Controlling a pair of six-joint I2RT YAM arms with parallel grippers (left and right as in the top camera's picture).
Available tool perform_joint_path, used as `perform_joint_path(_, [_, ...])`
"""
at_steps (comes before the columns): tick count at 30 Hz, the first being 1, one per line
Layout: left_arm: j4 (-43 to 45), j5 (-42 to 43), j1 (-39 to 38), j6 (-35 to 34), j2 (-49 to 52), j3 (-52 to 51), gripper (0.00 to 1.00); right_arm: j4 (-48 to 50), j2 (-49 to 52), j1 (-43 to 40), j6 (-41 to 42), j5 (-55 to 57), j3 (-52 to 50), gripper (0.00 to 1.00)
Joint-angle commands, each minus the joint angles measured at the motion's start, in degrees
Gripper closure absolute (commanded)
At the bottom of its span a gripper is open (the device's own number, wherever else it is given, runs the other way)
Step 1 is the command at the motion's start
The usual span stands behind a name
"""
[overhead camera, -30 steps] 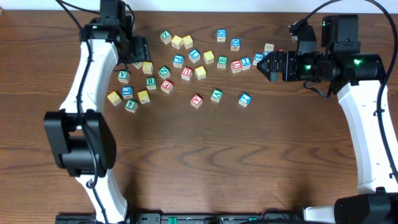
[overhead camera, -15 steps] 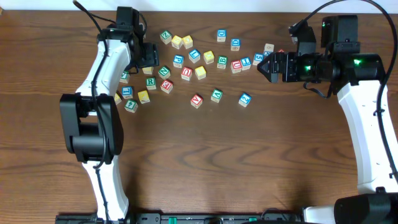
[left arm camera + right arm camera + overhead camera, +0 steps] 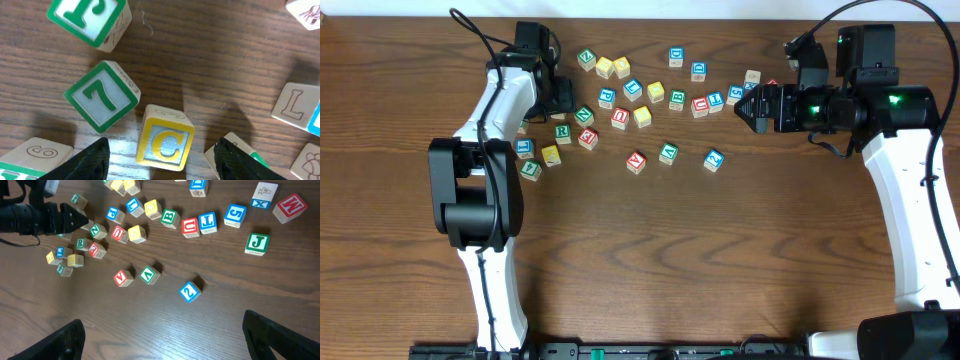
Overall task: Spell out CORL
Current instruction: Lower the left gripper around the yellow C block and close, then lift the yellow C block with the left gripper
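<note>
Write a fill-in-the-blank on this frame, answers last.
1. The yellow-framed cube between the open left claw's fingers bears the letter ___.
2. The green-framed cube up and left of it shows the numeral ___.
3. In the right wrist view, the blue-framed cube nearest the right claw shows the numeral ___.
4. The right claw is open and holds ___.
Answers: C, 7, 2, nothing.

Roughly twenty-eight small wooden alphabet cubes [image 3: 667, 153] sit on one dark brown wooden surface [image 3: 720, 260]. Five of them are red-lettered cubes [image 3: 636, 161], and at least five are yellow-faced cubes [image 3: 641, 116]. Two white robot arms [image 3: 905, 200] stand over it.
</note>
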Motion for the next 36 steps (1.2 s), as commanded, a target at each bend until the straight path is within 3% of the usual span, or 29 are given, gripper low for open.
perform_joint_path(1, [0.52,-0.52,0.11,-0.63,0.66,1.07,0.36,-0.15,0.04,0.33,-0.87,-0.13,1.42,0.05])
perform_joint_path(20, [2.60,-0.52,-0.85,-0.66,2.43,-0.57,0.42,-1.55,0.04,0.33,-0.87,1.38,1.42,0.05])
perform_joint_path(36, [2.40,-0.52,-0.83,-0.68,2.25,-0.57,0.61,-1.38,0.04,0.33,-0.87,1.99,1.42,0.05])
